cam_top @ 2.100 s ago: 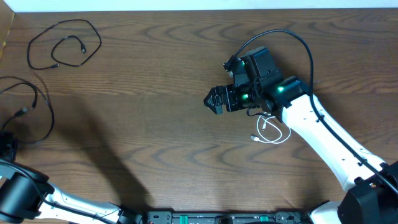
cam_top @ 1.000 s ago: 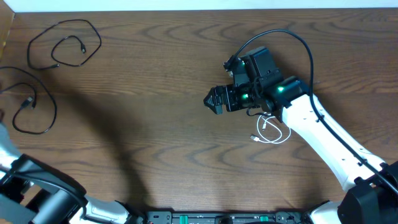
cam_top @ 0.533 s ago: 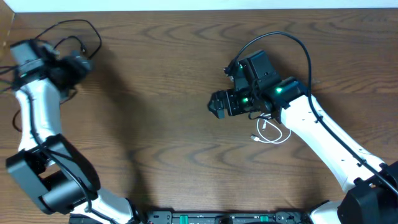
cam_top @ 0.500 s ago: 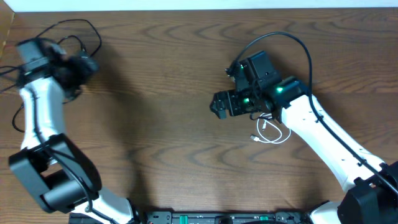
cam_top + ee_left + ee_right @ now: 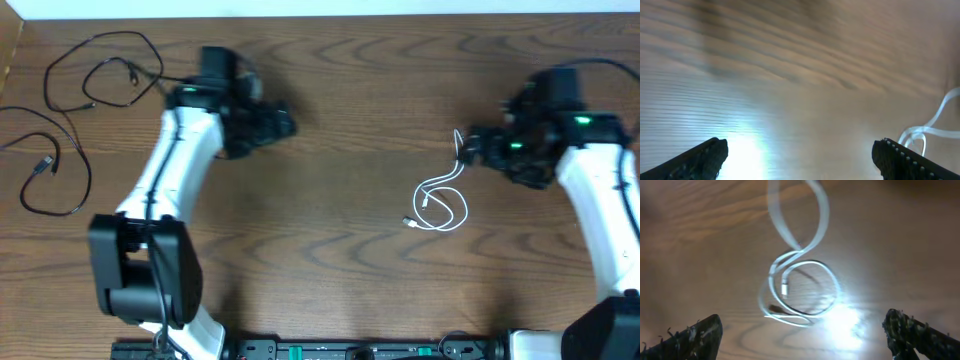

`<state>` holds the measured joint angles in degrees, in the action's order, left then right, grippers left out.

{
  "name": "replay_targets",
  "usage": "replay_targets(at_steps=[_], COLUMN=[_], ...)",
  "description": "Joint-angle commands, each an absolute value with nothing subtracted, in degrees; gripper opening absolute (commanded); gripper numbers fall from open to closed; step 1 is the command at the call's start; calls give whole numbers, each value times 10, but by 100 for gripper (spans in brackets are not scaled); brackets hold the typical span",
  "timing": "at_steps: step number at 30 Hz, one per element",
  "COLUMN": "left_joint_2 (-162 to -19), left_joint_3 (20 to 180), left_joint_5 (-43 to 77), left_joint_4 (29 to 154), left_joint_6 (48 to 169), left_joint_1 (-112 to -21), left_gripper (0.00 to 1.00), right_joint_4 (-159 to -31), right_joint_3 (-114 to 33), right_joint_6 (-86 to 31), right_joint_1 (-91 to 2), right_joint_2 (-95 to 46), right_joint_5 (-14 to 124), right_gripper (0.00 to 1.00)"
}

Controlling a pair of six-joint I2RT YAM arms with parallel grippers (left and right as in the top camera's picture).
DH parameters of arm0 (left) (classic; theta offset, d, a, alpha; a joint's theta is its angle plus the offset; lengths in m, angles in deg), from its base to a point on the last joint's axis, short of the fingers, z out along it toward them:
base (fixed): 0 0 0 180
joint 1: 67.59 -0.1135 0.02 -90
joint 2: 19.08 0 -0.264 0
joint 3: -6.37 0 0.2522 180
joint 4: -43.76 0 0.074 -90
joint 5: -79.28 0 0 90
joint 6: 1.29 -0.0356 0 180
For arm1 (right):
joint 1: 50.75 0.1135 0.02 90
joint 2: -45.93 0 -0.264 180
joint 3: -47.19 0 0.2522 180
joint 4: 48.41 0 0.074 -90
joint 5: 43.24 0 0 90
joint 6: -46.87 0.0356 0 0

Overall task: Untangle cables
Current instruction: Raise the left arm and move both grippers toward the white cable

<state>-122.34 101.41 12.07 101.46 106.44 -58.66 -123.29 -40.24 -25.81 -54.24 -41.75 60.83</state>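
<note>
Table (image 5: 340, 120): it was dark brown wood with wavy grain lines, and a thin white strip ran along its far edge.
Black cables: two thin cords lay at the far left of the table. One (image 5: 100, 38) made a big loop with a smaller curl inside it. The other (image 5: 42, 165) lay just below it in an open loop with a small plug.
Left gripper (image 5: 285, 126): it was black, on a white arm, and hung over bare wood to the right of the black cords, well apart from them. Its jaws were spread wide and held nothing.
White cable (image 5: 447, 178): it lay on the right half of the table, in an S shape with a round loop.
Right gripper (image 5: 472, 148): it was just beside the top end of the white cord, jaws spread wide, holding nothing.
Left wrist view: it was blurry. It showed two rough black fingertips far apart (image 5: 800, 157) and a bit of white cord (image 5: 940, 111) at the right edge.
Right wrist view: it showed the white cord (image 5: 826, 227) up close, shiny under a bright glare, between the wide fingertips (image 5: 802, 330).
</note>
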Motion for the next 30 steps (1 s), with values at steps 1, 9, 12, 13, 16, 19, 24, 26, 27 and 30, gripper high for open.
replay_targets(at_steps=[1,9,12,13,16,19,24,26,27,30], left_joint_2=[-1235,-1259,-1264,-1264,-1264,-1264,-1264,-1264,-1264,-1264], left_joint_3=[1009,1009,1009,1009,1009,1009,1009,1009,1009,1009], left_joint_5=[108,41,18,17,18,18,18,18,18,18], left_joint_4=[1016,1017,1022,1023,1025,1025,1025,1025,1025,1025], left_joint_6=[1055,1087,1087,1087,1087,1087,1087,1087,1087,1087], left_joint_1=[-520,-414,-406,-406,-406,-406,-406,-406,-406,-406], left_gripper=[97,97,97,97,98,98,98,98,98,98], right_joint_4=[-1246,-1179,-1118,-1101,-1010,-947,-899,-887,-884,-885], right_joint_3=[-405,-367,-341,-333,-301,-276,-245,-244,-245,-257], right_joint_6=[-265,-265,-264,-262,-243,-243,-251,-267,-279,-290], right_joint_1=[-584,-570,-561,-560,-559,-557,-532,-516,-508,-487], right_joint_2=[-412,-414,-414,-414,-414,-414,-419,-430,-438,-461], right_joint_5=[626,648,636,636,650,668,668,667,666,637], right_gripper=[99,95,87,85,72,59,63,71,78,84])
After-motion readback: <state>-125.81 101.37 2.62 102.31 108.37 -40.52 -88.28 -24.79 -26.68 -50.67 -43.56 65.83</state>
